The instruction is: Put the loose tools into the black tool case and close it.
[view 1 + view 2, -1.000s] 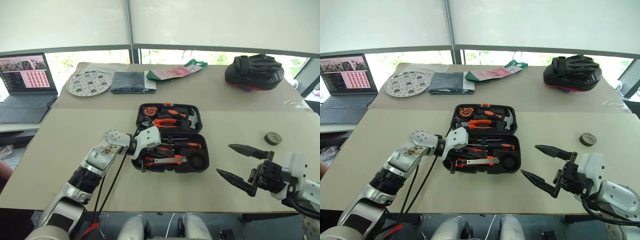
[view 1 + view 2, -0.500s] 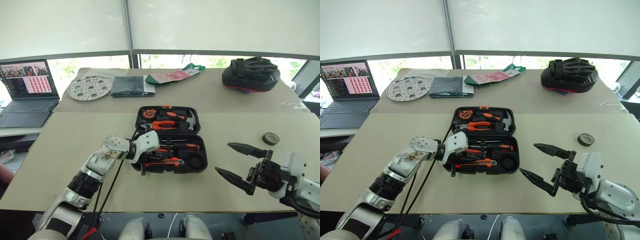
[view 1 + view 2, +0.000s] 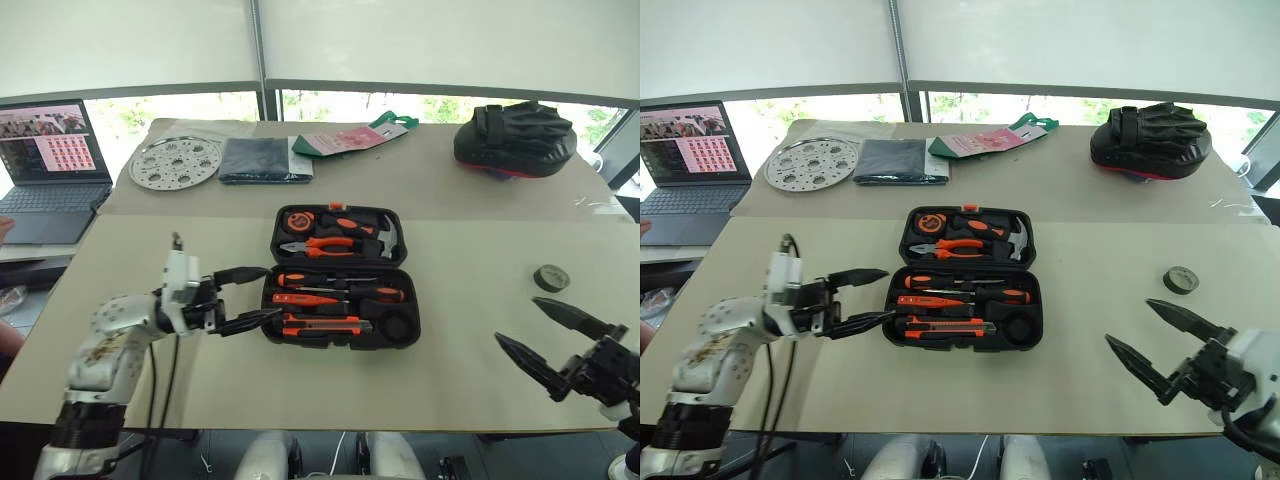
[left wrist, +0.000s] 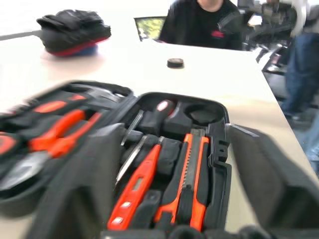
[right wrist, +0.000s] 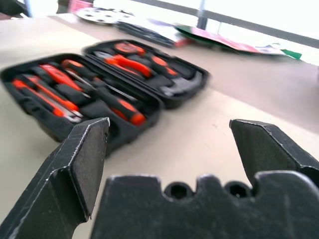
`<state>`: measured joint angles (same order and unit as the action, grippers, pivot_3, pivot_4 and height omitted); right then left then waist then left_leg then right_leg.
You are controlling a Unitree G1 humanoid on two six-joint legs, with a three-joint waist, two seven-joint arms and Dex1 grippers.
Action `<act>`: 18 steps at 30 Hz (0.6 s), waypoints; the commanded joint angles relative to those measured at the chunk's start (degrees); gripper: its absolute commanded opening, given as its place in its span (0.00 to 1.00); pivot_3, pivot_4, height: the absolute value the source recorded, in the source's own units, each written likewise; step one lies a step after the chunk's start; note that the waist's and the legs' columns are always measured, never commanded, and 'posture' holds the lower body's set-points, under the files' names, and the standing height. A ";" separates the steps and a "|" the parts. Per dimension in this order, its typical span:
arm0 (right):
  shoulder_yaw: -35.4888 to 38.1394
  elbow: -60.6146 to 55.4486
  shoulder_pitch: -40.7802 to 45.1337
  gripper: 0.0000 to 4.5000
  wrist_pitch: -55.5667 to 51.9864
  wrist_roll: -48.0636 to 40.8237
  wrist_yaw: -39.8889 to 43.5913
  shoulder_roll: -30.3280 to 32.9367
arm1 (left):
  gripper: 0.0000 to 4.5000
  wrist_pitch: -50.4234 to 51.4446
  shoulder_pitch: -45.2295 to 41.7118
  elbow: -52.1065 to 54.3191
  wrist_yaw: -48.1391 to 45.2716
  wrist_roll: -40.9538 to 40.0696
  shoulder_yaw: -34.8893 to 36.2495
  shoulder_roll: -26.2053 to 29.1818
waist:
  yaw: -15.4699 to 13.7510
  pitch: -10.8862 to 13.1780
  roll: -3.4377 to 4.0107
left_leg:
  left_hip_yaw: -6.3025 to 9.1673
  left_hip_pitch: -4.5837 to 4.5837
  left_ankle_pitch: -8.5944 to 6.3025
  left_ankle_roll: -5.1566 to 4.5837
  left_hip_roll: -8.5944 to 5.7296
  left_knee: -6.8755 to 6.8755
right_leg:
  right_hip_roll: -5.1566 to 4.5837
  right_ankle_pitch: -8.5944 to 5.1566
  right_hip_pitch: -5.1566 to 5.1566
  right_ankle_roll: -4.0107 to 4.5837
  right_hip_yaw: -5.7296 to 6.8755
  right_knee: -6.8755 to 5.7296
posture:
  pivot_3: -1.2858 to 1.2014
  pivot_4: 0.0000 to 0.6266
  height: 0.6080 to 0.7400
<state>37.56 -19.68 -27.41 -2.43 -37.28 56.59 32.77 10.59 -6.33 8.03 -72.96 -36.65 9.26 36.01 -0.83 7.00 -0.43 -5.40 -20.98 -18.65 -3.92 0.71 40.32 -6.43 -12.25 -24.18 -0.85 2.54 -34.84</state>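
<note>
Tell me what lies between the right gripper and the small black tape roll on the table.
Nothing: only bare table. In the left eye view the right gripper stands open, with the tape roll just beyond it, apart from its fingers.

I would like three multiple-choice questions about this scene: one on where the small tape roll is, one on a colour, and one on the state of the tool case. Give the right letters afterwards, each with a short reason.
1. Where does the small black tape roll lie?
A. in the round slot of the case
B. on the table, to the right of the case
C. on the laptop

2. What colour is the trim under the black padded mitt?
A. red
B. green
C. yellow

3. In what state is the black tool case?
A. shut and latched
B. half shut
C. open flat

Answers:
1 B: the roll sits alone on the table, apart from the case.
2 A: a red edge shows along the bottom of the mitt.
3 C: both halves lie flat, with the tools in view.
</note>
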 commanded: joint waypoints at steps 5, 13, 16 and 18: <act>7.19 12.15 -4.39 1.00 4.56 5.80 -6.30 -3.00 | 0.99 2.25 3.94 -6.61 -4.76 -6.02 10.13 5.13 | 0.01 0.16 0.02 | 0.00 0.03 -0.15 -0.27 0.00 0.00 | 0.32 -0.12 -0.04 0.17 0.15 -0.10 | 0.52 0.24 1.00; 2.22 13.29 7.36 1.00 -15.03 8.64 -14.22 13.14 | 0.99 6.54 4.18 1.30 -3.87 -8.48 7.72 4.38 | 1.21 0.45 0.07 | -0.46 0.32 -0.11 -0.29 0.00 0.03 | 0.12 -0.10 0.02 0.31 -0.24 -0.18 | 0.52 0.24 1.00; -6.95 21.65 18.70 1.00 -18.81 12.12 -8.05 23.91 | 0.99 7.66 3.33 4.34 -0.71 -8.48 5.92 2.62 | 1.50 0.60 -0.03 | -0.43 0.36 -0.03 -0.15 0.07 -0.01 | 0.37 -0.06 0.02 0.27 -0.20 -0.21 | 0.52 0.24 1.00; -13.87 28.68 26.81 1.00 -21.55 15.02 -5.61 27.85 | 0.99 8.56 2.59 5.22 0.62 -8.14 4.71 2.02 | 1.48 0.66 -0.04 | -0.46 0.37 -0.01 -0.15 0.04 -0.01 | 0.55 -0.01 -0.01 0.21 -0.21 -0.22 | 0.52 0.24 1.00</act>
<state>27.07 5.04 -3.56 -21.72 -24.24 48.87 58.85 18.59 -3.13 11.34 -73.46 -44.18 13.91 37.81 0.66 7.65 -0.48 -5.85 -20.64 -18.65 -4.05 0.75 40.31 -5.76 -12.16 -24.18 -0.80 2.32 -35.04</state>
